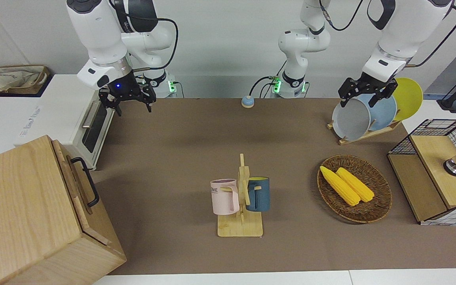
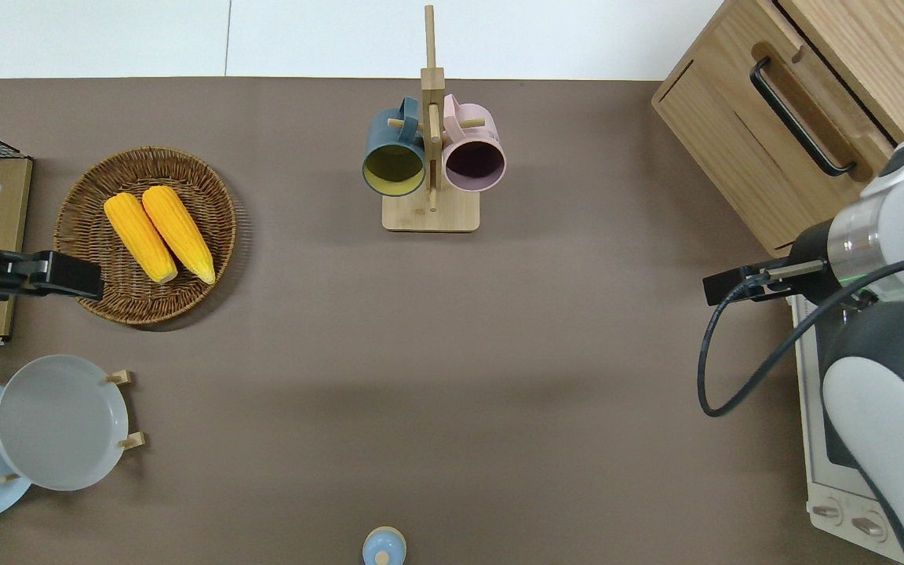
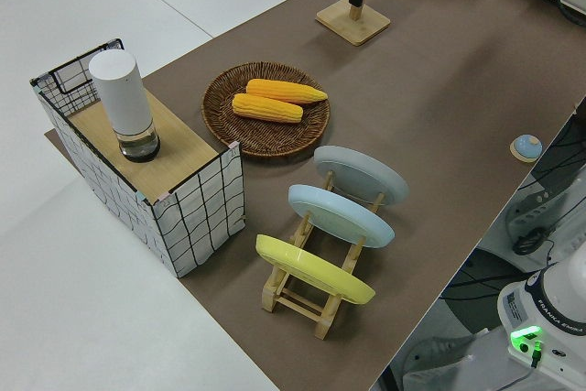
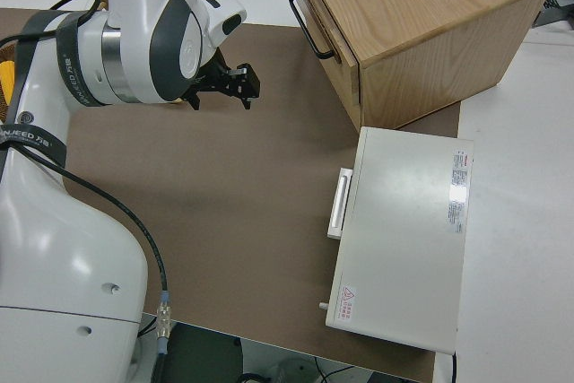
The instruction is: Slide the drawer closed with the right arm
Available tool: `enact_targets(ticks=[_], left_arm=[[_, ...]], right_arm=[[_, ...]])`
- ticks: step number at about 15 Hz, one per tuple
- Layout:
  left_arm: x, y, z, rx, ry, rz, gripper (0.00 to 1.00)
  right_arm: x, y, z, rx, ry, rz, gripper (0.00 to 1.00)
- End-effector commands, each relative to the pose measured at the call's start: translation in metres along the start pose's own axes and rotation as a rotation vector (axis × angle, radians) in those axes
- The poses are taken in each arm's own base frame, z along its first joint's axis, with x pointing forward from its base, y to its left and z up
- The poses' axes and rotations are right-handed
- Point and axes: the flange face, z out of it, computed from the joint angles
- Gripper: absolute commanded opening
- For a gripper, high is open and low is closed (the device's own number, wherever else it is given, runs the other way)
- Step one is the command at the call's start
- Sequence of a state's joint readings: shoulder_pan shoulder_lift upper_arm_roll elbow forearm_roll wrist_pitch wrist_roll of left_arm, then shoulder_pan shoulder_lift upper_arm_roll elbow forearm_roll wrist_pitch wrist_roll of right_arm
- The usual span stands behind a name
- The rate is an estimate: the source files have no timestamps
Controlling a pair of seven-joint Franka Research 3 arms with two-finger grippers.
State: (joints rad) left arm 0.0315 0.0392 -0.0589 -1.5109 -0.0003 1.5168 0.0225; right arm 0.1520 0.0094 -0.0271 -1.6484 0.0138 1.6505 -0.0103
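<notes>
The drawer (image 1: 73,180) is part of the big light-wood cabinet (image 1: 22,206) at the right arm's end of the table. Its front, with a black bar handle (image 1: 87,182), stands slightly out from the cabinet body, as also shows on the drawer (image 2: 809,98) from overhead and on the drawer (image 4: 330,33) in the right side view. My right gripper (image 1: 133,110) hangs open and holds nothing. Seen from overhead, the right gripper (image 2: 717,289) is over the brown mat beside the oven, nearer to the robots than the cabinet. It is apart from the handle (image 2: 797,118). The left gripper (image 1: 366,97) is parked, open.
A white oven (image 1: 89,118) stands beside the cabinet, nearer to the robots. A mug rack (image 1: 240,198) with two mugs is mid-table. A basket (image 1: 382,198) of corn, a plate rack (image 1: 364,114) and a wire-mesh box (image 1: 434,174) sit toward the left arm's end.
</notes>
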Motion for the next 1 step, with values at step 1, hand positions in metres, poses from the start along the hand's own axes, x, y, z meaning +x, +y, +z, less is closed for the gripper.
enact_targets(ticks=[1], left_arm=[[0.0015, -0.0013, -0.0034, 0.016, -0.007, 0.010, 0.99]], right_arm=[[0.0033, -0.0092, -0.0025, -0.026, -0.008, -0.017, 0.983]])
